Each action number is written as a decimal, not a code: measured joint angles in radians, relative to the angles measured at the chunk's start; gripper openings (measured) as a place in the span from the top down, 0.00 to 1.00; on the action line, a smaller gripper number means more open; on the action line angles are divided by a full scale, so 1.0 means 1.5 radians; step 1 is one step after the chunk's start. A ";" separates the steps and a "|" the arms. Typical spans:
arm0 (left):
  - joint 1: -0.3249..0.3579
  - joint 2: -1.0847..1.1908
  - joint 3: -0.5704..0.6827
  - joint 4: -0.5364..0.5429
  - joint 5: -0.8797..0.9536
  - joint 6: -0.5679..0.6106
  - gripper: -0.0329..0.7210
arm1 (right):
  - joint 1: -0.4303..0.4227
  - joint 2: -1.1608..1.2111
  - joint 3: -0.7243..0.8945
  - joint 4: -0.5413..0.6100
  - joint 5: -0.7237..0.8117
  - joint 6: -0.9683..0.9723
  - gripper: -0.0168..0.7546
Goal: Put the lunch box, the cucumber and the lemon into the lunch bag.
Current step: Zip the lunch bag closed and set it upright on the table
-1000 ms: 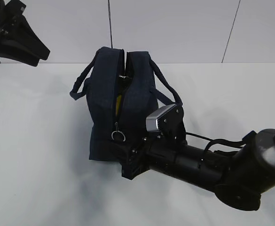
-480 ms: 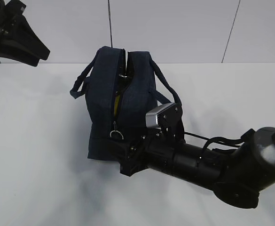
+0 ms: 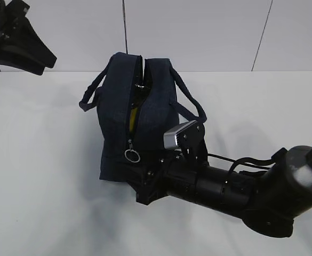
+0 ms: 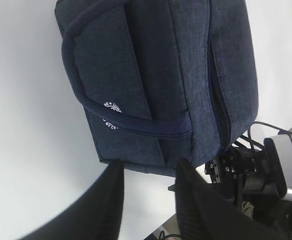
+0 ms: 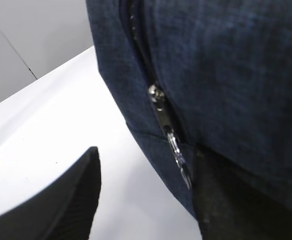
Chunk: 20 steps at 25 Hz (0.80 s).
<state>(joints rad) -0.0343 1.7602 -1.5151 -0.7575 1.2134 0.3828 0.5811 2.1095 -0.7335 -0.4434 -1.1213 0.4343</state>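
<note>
table (image 3: 44, 176) bare of loose items. lunch bag (image 3: 121, 112) upright mid-table, top slit partly unzipped, yellow showing inside, likely lemon (image 3: 135, 113); packing looks done, zipping left. right gripper (image 5: 146, 195) open, empty, jaws astride bag's end by zipper pull (image 3: 132, 155). left gripper (image 4: 148, 192) raised, part-open, empty.

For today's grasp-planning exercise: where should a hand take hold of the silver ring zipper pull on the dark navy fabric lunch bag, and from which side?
Pinch the silver ring zipper pull across its flat faces, coming from the near end of the dark navy fabric lunch bag. It hangs loose against that end panel, standing clear of the fabric.
</note>
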 joint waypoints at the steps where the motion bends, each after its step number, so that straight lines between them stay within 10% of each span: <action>1: 0.000 0.000 0.000 0.000 0.000 0.000 0.63 | 0.000 0.000 0.000 -0.001 0.000 0.000 0.42; 20: 0.000 0.000 0.000 0.000 0.000 0.000 0.63 | 0.000 0.024 -0.022 -0.018 -0.015 0.016 0.42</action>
<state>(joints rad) -0.0343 1.7602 -1.5151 -0.7575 1.2134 0.3823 0.5811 2.1454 -0.7665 -0.4697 -1.1434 0.4583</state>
